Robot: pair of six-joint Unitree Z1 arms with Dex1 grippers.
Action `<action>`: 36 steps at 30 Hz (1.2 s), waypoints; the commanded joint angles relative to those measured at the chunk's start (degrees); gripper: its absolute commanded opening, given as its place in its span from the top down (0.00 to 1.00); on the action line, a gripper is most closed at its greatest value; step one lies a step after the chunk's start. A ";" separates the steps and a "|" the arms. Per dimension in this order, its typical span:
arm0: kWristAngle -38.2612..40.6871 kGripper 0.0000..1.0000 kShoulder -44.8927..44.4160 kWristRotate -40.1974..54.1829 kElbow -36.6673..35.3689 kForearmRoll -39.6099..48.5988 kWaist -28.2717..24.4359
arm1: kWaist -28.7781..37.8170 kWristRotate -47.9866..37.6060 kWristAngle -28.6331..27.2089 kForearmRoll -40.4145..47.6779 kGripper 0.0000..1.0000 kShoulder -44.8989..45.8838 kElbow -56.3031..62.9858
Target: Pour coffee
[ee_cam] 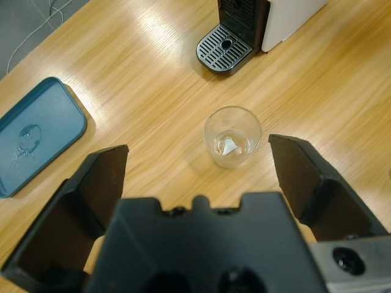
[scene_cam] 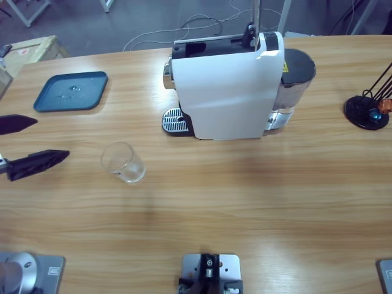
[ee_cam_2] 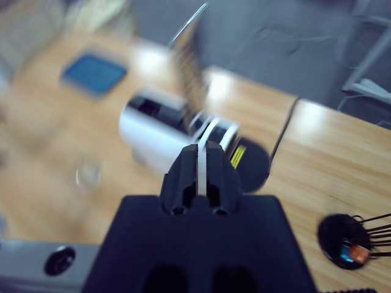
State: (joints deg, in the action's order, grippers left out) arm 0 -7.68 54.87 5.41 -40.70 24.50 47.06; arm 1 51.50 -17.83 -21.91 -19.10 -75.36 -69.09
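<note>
**Two arms, one glass waiting to be taken**

One clear glass tumbler [scene_cam: 123,162] stands upright on the long wooden table [scene_cam: 245,202], out in front of the white capsule coffee machine [scene_cam: 229,86] and apart from its round drip grille [scene_cam: 173,120]. A small white scrap seems to lie at its bottom. The left gripper [scene_cam: 30,142] sits just beside the tumbler on the side away from the machine, jaws spread wide and lined up on it without touching, apparently readying a grasp. The dark blue rectangular tray [scene_cam: 71,90], wet with droplets, lies beyond the tumbler, near the machine's grille end. The right gripper [ee_cam_2: 200,174], jaws pressed together and empty, hangs high over the machine, likely moving to push down its raised lever.
</note>
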 commanded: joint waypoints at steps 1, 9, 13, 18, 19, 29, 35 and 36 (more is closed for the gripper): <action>0.56 0.00 1.64 -0.52 -0.52 0.54 0.40 | -7.59 -12.27 -0.94 8.29 1.00 -19.39 -5.32; 0.74 0.00 2.68 -0.40 1.15 0.51 0.40 | -3.41 -16.54 3.75 11.45 1.00 -20.76 -6.60; 0.82 0.00 2.52 -0.40 0.55 0.46 0.40 | -0.79 -16.59 5.77 15.99 1.00 -23.52 -7.34; 0.82 0.00 2.04 -0.40 0.18 0.58 0.40 | 0.62 -16.92 8.18 16.30 1.00 -28.17 -9.35; 0.88 0.00 1.89 -0.40 0.18 0.67 0.40 | 0.62 -16.98 8.43 16.41 1.00 -28.77 -9.40; 0.88 0.00 1.89 -0.40 -0.26 0.98 0.40 | 1.32 -16.22 11.71 19.38 1.00 -35.31 -7.17; 0.91 0.01 2.43 -2.03 -0.96 0.97 0.40 | 1.32 -16.57 12.10 18.83 1.00 -39.27 -4.60; 0.88 0.01 2.45 -2.81 -1.20 0.98 0.40 | 1.32 -17.01 12.05 18.52 1.00 -39.81 -4.48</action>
State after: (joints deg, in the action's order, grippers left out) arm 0 -7.49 55.94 5.31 -41.22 24.53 47.06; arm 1 50.57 -34.07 -11.13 1.68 -106.03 -77.93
